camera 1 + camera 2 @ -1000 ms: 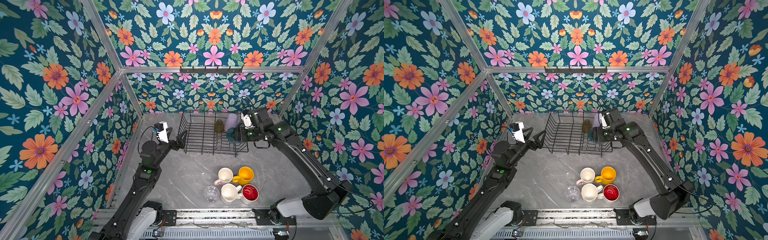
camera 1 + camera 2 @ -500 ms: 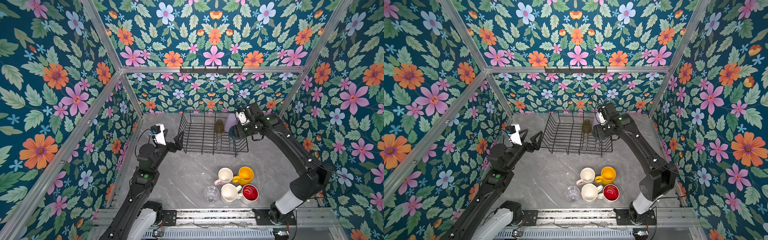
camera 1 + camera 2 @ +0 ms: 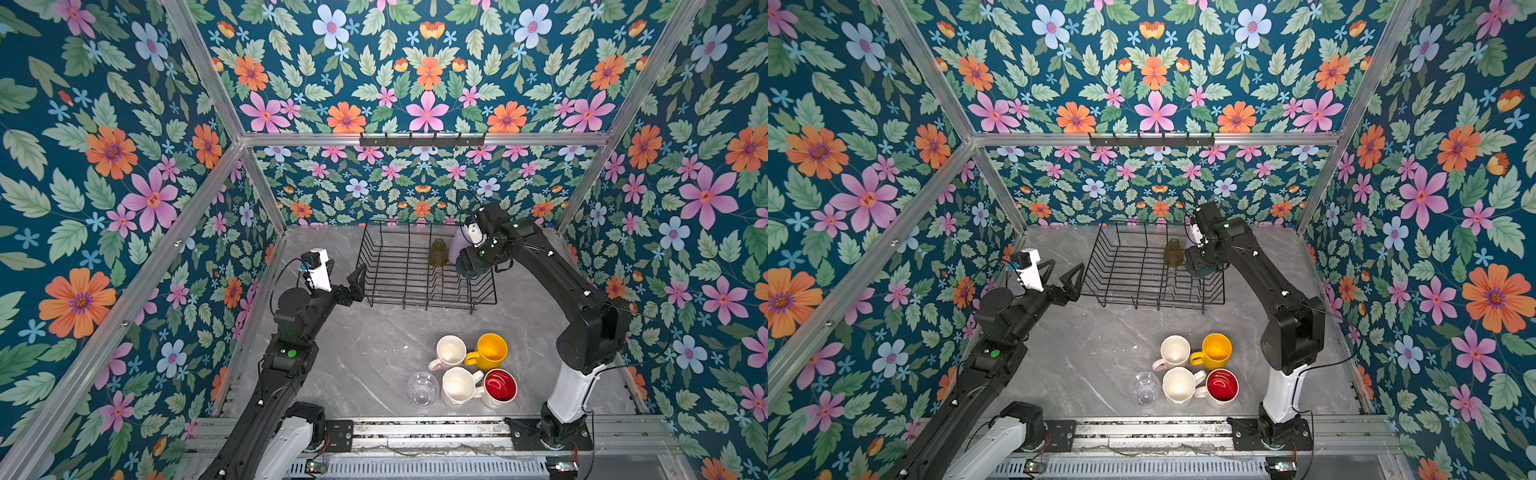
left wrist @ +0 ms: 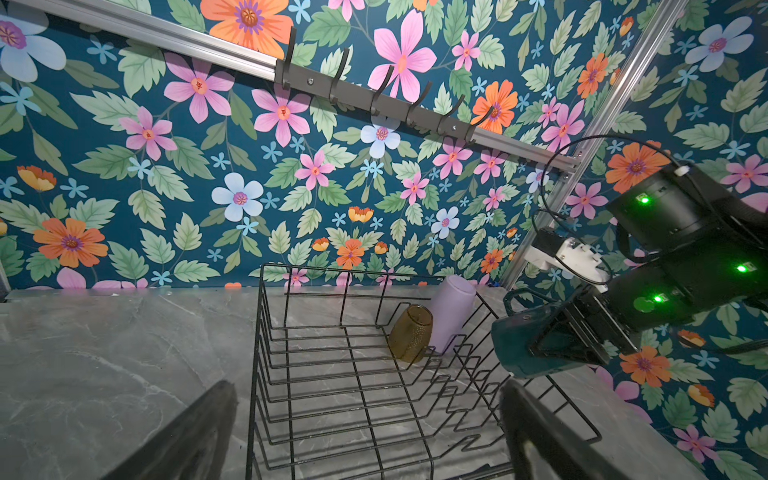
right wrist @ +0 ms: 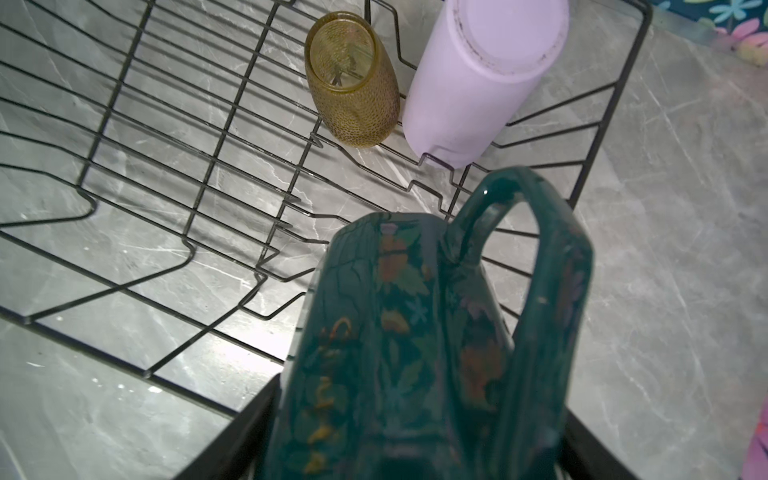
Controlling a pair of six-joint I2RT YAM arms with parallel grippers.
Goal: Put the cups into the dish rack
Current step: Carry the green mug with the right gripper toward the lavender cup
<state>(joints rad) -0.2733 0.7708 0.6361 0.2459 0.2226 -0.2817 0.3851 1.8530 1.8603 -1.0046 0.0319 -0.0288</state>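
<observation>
Now the right claw (image 4: 569,338) is clamped on the teal mug (image 5: 395,332), one finger at each side of its body. The mug lies sideways in the grip, over the rack (image 3: 399,270) at its right near corner, with the handle on the side away from the claw. Whether the mug touches the wires, I cannot tell. Just beyond this claw, inside the rack, the lilac tumbler (image 3: 457,245) stands tilted with its base up, and the olive glass (image 3: 438,253) leans just beside it. Well apart from this claw, toward the base of its arm, five cups stand together on the table (image 3: 353,353): pink mug (image 3: 449,351), yellow mug (image 3: 490,351), clear glass (image 3: 423,387), white mug (image 3: 459,384) and red mug (image 3: 500,384). The left claw (image 3: 345,272) holds nothing; its jaws are wide apart, with the left wall of the rack just in front of it.
</observation>
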